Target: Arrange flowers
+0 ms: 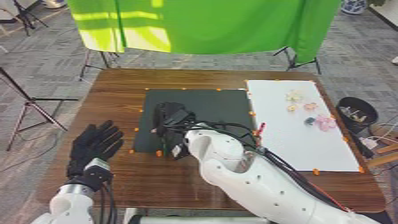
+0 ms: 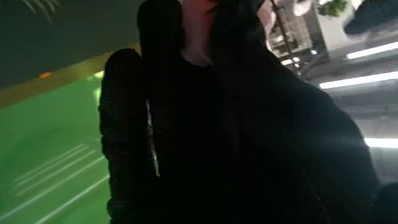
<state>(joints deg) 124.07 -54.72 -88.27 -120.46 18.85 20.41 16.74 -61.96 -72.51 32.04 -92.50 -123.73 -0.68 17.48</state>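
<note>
brown table (image 1: 115, 112) with black mat (image 1: 222, 102) and white sheet (image 1: 289, 142), green cloth (image 1: 213, 30) behind
right hand (image 1: 171, 117) over mat pinches pink thing (image 2: 197, 32), left hand (image 1: 92, 145) has fingers straight, apart

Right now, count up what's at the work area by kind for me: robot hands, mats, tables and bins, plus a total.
Robot hands: 2 (left hand, right hand)
Mats: 2 (dark mat, white mat)
Tables: 1 (brown table)
Bins: 1 (black bin)
Total: 6
</note>
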